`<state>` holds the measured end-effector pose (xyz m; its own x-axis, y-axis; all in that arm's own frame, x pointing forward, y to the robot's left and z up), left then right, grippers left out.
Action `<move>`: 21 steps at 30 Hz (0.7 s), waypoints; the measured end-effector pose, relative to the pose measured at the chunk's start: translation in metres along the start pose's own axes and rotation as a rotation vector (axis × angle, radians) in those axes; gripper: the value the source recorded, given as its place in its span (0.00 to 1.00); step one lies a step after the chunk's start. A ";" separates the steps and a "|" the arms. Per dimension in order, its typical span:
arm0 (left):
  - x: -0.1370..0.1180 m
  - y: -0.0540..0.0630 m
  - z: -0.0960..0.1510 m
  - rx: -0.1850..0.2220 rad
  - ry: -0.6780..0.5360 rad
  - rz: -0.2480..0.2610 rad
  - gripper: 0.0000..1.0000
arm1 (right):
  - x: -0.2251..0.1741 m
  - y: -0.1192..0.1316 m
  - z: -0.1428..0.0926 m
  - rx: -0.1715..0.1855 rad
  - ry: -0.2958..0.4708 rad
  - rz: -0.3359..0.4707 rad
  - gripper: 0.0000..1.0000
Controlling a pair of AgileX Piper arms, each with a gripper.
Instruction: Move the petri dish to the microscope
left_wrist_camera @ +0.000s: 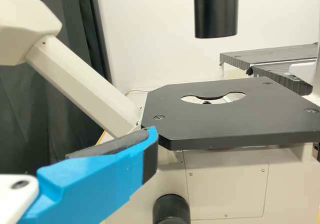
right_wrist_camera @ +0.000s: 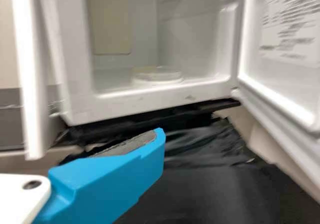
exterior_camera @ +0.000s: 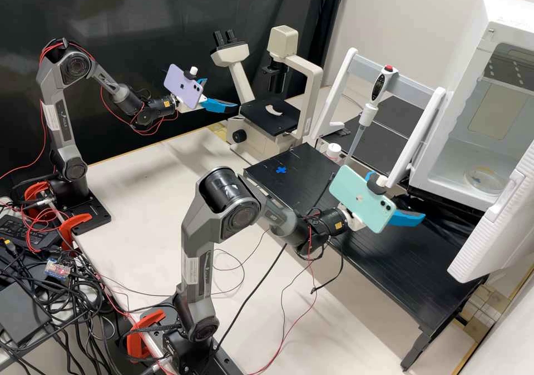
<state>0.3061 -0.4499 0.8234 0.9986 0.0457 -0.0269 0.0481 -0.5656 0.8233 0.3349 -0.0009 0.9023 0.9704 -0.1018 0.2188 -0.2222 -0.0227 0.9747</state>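
The clear round petri dish point(exterior_camera: 485, 180) lies on the floor of the open white chamber in the high view; the right wrist view shows the dish point(right_wrist_camera: 157, 77) inside, near the front lip. My right gripper point(exterior_camera: 396, 196) is outside that chamber, over the black platform, open with nothing held. One blue finger of the right gripper point(right_wrist_camera: 117, 176) shows below the chamber opening. By the cream microscope point(exterior_camera: 302, 66), my left gripper point(exterior_camera: 221, 92) stands open beside the black stage point(exterior_camera: 266, 120). In the left wrist view the left gripper point(left_wrist_camera: 107, 171) has its blue finger before the stage point(left_wrist_camera: 225, 124).
A pipette point(exterior_camera: 371, 108) hangs on a white stand to the left of the chamber, with a small white-capped bottle point(exterior_camera: 333, 151) near it. The chamber door point(exterior_camera: 495, 225) swings out at the right. The microscope's black condenser point(left_wrist_camera: 216, 12) hangs above its stage.
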 end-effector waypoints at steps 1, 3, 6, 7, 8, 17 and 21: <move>0.000 0.000 0.000 0.000 0.000 0.000 1.00 | 0.003 0.003 0.002 0.002 -0.008 0.009 1.00; 0.000 0.000 0.000 0.000 0.000 0.000 1.00 | 0.013 0.009 0.004 0.007 -0.026 0.026 1.00; 0.000 0.000 0.000 0.000 0.000 0.000 1.00 | 0.028 0.018 0.007 0.014 -0.045 0.054 1.00; 0.000 0.000 0.000 0.000 0.000 0.000 1.00 | 0.032 0.020 0.008 0.016 -0.050 0.063 1.00; 0.000 0.000 0.000 0.000 0.000 0.000 1.00 | 0.037 0.023 0.008 0.021 -0.051 0.073 1.00; 0.000 0.000 0.000 0.000 0.000 0.000 1.00 | 0.074 0.041 0.011 -0.016 -0.083 0.107 1.00; 0.000 0.000 0.000 0.000 0.000 0.000 1.00 | 0.092 0.046 0.008 -0.022 -0.082 0.111 1.00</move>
<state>0.3061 -0.4499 0.8234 0.9986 0.0457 -0.0269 0.0481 -0.5656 0.8233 0.4129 -0.0196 0.9668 0.9288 -0.1839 0.3218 -0.3246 0.0153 0.9457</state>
